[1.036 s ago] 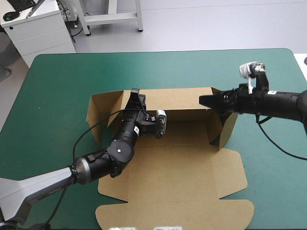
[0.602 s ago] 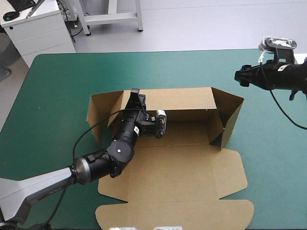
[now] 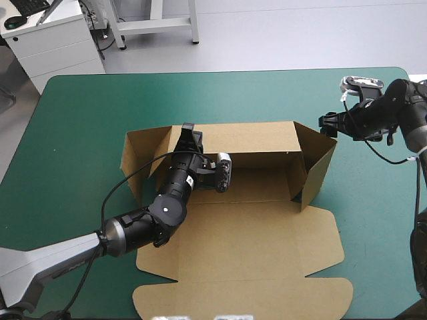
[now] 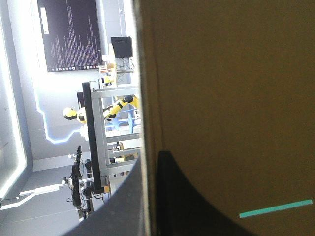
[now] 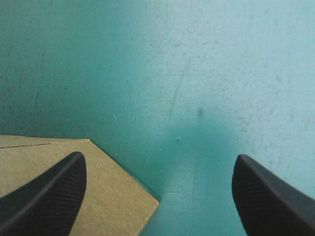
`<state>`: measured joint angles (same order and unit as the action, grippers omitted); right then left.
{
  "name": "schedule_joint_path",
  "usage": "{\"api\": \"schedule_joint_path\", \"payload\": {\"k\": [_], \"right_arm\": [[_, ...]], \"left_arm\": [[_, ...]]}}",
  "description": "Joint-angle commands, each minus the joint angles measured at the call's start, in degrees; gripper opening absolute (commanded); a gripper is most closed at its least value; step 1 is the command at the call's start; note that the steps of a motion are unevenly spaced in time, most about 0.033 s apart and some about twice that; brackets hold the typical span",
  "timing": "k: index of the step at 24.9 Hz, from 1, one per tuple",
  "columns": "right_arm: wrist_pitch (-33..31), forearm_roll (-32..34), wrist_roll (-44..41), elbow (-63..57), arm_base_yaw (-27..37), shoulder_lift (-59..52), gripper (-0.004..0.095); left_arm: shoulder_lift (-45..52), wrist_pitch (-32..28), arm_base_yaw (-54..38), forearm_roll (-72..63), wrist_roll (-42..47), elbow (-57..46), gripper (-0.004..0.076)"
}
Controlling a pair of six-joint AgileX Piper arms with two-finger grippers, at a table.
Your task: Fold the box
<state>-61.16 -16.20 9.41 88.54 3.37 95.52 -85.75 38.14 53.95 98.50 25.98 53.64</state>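
High view: left arm clamped on the box, right arm open off its corner

We see the box (image 3: 247, 247) in the middle of the teal-green table (image 3: 87, 107), half formed. Its rear wall (image 3: 247, 137) is upright. The left flap (image 3: 133, 163) and right flap (image 3: 319, 163) are raised and splayed outward. The floor and lid (image 3: 247, 293) lie flat toward the near edge.

The left gripper (image 3: 189, 135) sits over the top edge of the rear wall, near its left end. The left wrist view shows the board's edge running between the two black fingers (image 4: 172, 196), which are all but closed on it, so we call it gripping the box.

The right gripper (image 3: 325, 123) hangs at the right flap's far upper corner. We cannot tell from above whether it touches. In the right wrist view its fingers stand wide apart and hold nothing. A brown corner of the box (image 5: 113, 196) lies just beside one finger, with bare table cover ahead.
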Motion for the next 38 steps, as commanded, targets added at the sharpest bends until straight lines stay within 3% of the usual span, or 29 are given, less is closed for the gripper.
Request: {"api": "schedule_joint_path", "payload": {"k": [1, 5, 10, 16, 21, 33, 36, 38], "right_arm": [[0.4, -3.0, 2.7, -0.1, 0.5, -4.3, 0.0737], [1.6, -4.2, 5.4, -6.1, 0.6, -7.1, 0.0737], [9.8, -9.6, 11.8, -18.6, 0.6, -15.7, 0.0737], [9.1, -16.5, 23.6, -23.4, 0.6, -20.4, 0.0737], [4.5, -20.7, 34.3, -23.9, 0.5, -20.9, 0.0737], [2.3, -28.4, 44.1, -25.1, 0.5, -20.0, 0.0737], [3.6, -32.8, 46.9, -30.2, 0.3, -20.4, 0.0737], [8.8, -33.6, 48.7, -33.9, -1.8, -21.1, 0.0737]], "left_arm": [[1.7, 1.9, 0.3, 4.7, 0.3, 1.4, -0.001], [1.7, 1.7, 0.3, 4.7, 1.6, 1.4, -0.001], [1.7, 1.7, 0.3, 4.7, 2.0, 1.4, -0.001], [1.7, 1.7, 0.3, 4.7, 2.0, 1.4, -0.001], [1.7, 1.6, 0.3, 4.7, 2.0, 1.4, -0.001], [1.7, 1.6, 0.3, 4.7, 2.0, 1.4, -0.001], [1.7, 1.6, 0.3, 4.7, 2.0, 1.4, -0.001], [1.7, 1.6, 0.3, 4.7, 2.0, 1.4, -0.001]]}}
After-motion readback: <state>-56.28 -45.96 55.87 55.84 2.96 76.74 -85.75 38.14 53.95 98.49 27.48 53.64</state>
